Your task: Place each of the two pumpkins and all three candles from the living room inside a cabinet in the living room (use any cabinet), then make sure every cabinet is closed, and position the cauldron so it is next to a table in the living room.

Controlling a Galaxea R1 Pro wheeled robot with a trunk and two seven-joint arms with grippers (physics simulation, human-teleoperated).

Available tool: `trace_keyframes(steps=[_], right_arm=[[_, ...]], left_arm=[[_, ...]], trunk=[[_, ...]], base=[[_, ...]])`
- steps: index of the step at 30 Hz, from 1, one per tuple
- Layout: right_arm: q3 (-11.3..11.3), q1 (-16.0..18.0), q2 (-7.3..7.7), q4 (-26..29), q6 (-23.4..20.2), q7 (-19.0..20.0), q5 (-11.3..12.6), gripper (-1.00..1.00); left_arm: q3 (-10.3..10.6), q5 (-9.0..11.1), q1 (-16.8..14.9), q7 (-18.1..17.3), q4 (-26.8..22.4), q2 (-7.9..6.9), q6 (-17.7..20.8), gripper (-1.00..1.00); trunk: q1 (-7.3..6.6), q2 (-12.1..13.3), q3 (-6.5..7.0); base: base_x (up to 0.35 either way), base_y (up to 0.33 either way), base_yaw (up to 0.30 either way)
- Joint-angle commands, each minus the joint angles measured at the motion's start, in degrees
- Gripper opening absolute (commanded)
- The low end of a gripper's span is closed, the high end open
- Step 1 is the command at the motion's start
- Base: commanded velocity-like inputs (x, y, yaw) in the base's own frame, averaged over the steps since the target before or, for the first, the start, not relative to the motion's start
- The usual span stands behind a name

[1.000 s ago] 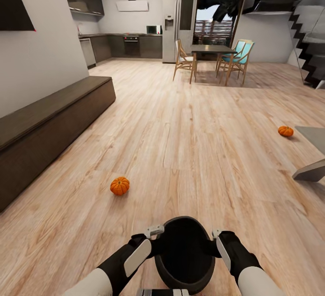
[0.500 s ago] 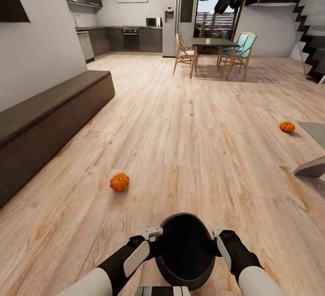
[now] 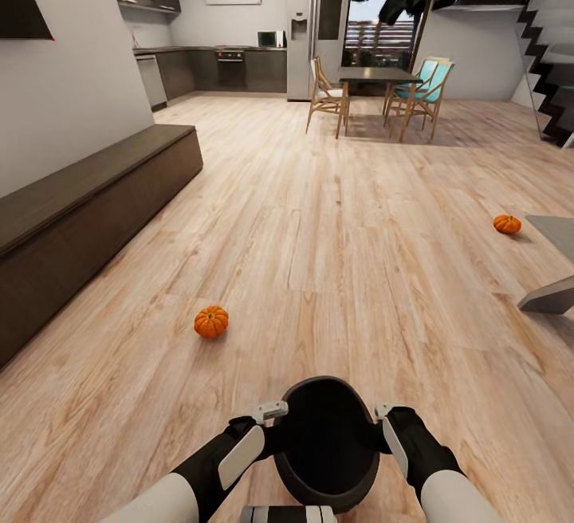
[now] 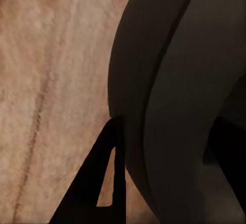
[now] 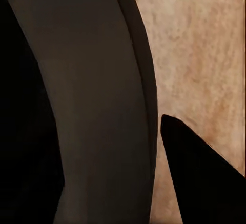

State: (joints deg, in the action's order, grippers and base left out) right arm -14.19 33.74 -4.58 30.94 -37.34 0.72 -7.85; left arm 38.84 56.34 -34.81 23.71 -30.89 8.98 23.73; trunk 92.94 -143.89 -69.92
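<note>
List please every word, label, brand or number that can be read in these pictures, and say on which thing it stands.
There is no readable text in these pictures.
The fridge, the microwave and the oven in the far kitchen may carry marks, but they are too small and blurred to tell.
The cauldron, the near pumpkin, the far pumpkin and the cabinet show plain surfaces.

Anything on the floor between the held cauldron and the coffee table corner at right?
Nothing visible. The cauldron sits gripped between the left gripper and right gripper. Bare wood floor runs from it to the table. The far pumpkin lies beyond the table's corner, off that line.
</note>
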Motion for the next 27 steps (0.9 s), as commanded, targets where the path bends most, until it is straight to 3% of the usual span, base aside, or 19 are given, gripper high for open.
trace_keyframes(steps=[1, 8, 23, 27], right_arm=[[0.04, 0.01, -0.03, 0.0, 0.0, -0.11, 0.08, -1.0], [0.04, 0.01, -0.08, 0.0, -0.09, -0.11, -0.05, -1.0], [0.04, 0.01, 0.0, 0.06, -0.1, -0.13, -0.06, -1.0], [0.04, 0.01, 0.07, 0.09, -0.1, -0.12, -0.06, -1.0]], left_arm=[[-0.01, -0.63, 0.0, 0.11, 0.04, -0.02, 0.17, -1.0], [0.0, -0.62, 0.0, 0.1, 0.04, 0.02, 0.17, -1.0], [0.0, -0.62, 0.0, 0.02, -0.04, 0.16, 0.17, -1.0], [0.01, -0.62, 0.0, -0.4, -0.06, 0.22, 0.17, -1.0]], trunk=[[0.0, 0.0, 0.0], [0.0, 0.0, 0.0], [0.0, 0.0, 0.0], [0.0, 0.0, 0.0]], base=[[0.0, 0.0, 0.0], [0.0, 0.0, -0.051], [0.001, 0.0, -0.282], [0.167, -0.169, -0.292]])
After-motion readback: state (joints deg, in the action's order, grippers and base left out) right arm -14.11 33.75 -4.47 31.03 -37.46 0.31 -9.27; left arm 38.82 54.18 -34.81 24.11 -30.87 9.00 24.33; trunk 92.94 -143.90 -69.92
